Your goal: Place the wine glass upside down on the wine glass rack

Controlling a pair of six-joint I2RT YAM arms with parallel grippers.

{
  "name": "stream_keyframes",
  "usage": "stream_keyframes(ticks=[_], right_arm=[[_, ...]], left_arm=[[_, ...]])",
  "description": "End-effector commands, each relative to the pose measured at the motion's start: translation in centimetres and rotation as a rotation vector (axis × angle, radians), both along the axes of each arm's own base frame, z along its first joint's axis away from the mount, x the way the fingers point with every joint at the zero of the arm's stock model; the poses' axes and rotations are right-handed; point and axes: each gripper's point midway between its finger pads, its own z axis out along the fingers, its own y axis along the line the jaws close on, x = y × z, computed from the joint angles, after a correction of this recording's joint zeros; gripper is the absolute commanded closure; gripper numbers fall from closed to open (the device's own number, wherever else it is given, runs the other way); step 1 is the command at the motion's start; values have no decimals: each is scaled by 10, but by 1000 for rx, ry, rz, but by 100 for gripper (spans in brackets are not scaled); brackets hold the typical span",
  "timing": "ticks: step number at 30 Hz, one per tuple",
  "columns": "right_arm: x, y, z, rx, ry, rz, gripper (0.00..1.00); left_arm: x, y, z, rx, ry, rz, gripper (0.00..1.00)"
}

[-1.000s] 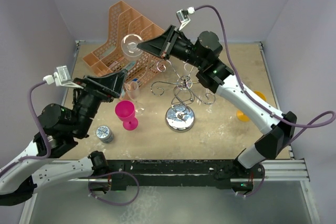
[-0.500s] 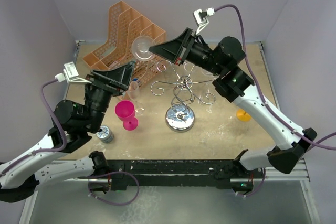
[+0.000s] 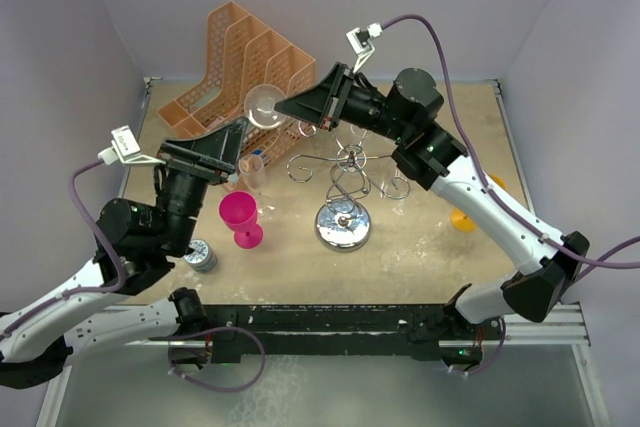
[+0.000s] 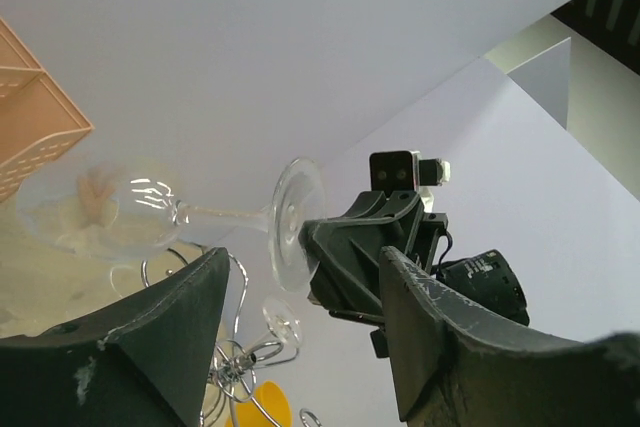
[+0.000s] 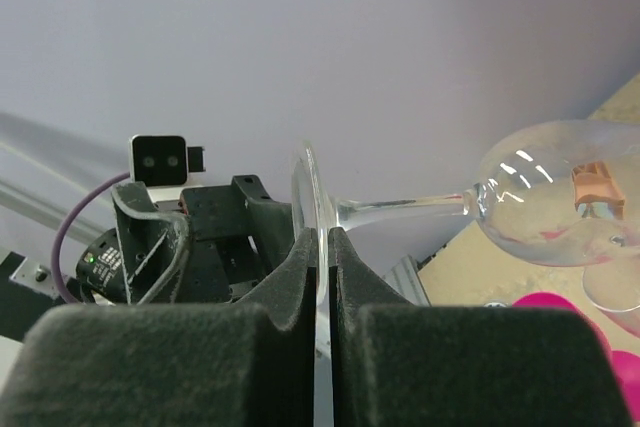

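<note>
A clear wine glass [image 3: 263,102] hangs upside down in the air behind the wine glass rack. My right gripper [image 3: 286,107] is shut on the rim of its round foot [image 5: 312,197], and the stem runs out to the bowl [image 5: 550,192]. My left gripper [image 3: 238,135] is raised just below and left of the glass, open, with nothing between its fingers. In the left wrist view the glass [image 4: 140,212] lies above the open left gripper [image 4: 300,257]. The wine glass rack [image 3: 345,182] stands mid-table on its chrome base [image 3: 343,225].
An orange mesh organiser [image 3: 240,67] stands at the back left, under the held glass. A pink goblet [image 3: 240,217] and a small clear glass [image 3: 250,173] stand left of the rack. A tin [image 3: 200,255] is near the left arm. A yellow cup [image 3: 465,217] is at the right.
The right gripper has carried the glass a little right and then down, closer to the left gripper. The left wrist has tilted up towards the glass, and its jaws have narrowed slightly.
</note>
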Motion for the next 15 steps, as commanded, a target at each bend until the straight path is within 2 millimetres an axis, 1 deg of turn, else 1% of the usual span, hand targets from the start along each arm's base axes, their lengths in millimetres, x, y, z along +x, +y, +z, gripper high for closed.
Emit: stream_keyframes(ticks=[1,5,7,11,15], right_arm=[[-26,-3,30,58,-152,95,100],[-34,-3,25,35,-188,137,100],[-38,-3,21,21,-200,151,100],[-42,-3,16,3,-206,172,100],[-43,-3,13,7,-212,184,100]], left_arm=[[6,4,8,-6,21,42,44],[13,-1,-4,37,54,70,48],[15,0,-6,42,58,80,50],[12,-6,-2,47,30,49,65],[11,-4,-2,21,41,43,82]])
